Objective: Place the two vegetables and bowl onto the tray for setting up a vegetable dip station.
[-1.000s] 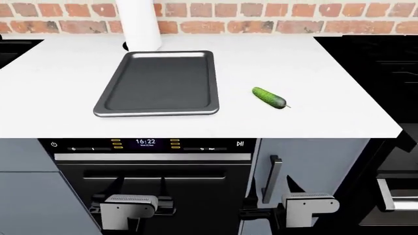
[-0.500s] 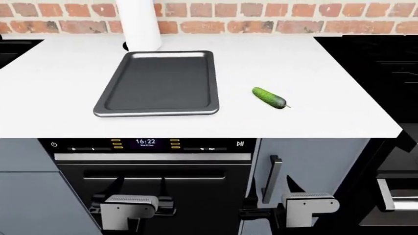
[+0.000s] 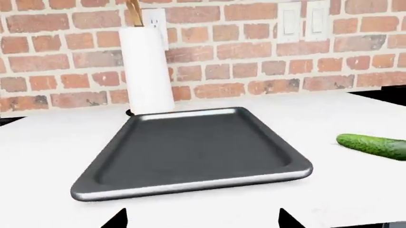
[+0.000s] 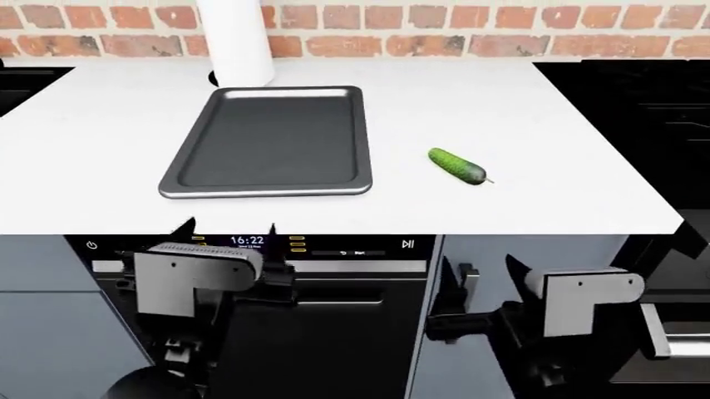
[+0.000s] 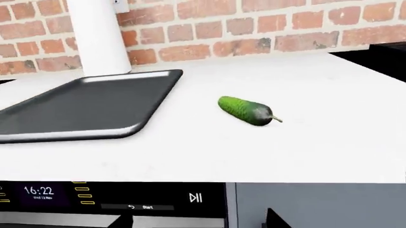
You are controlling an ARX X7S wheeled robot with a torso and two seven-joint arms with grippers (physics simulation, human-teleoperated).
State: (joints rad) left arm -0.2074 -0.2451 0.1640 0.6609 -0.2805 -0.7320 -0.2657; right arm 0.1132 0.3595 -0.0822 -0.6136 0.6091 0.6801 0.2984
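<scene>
- The tray [image 4: 266,141] lies bare at the head view's upper left, ready for loading.
- The cucumber [image 4: 457,165] rests right of it, apart; carrot and bowl are out of sight.
- Left gripper [image 4: 228,233] and right gripper [image 4: 483,266] hang below the counter [image 4: 554,125], prongs spread, gripping nothing.

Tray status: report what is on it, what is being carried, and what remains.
Nothing is done: the baking tray holds nothing. Nothing is in hand; the left gripper and right gripper sit below the counter edge, fingers apart. The cucumber lies on the counter right of the tray. Carrot and bowl are not in view.
</scene>
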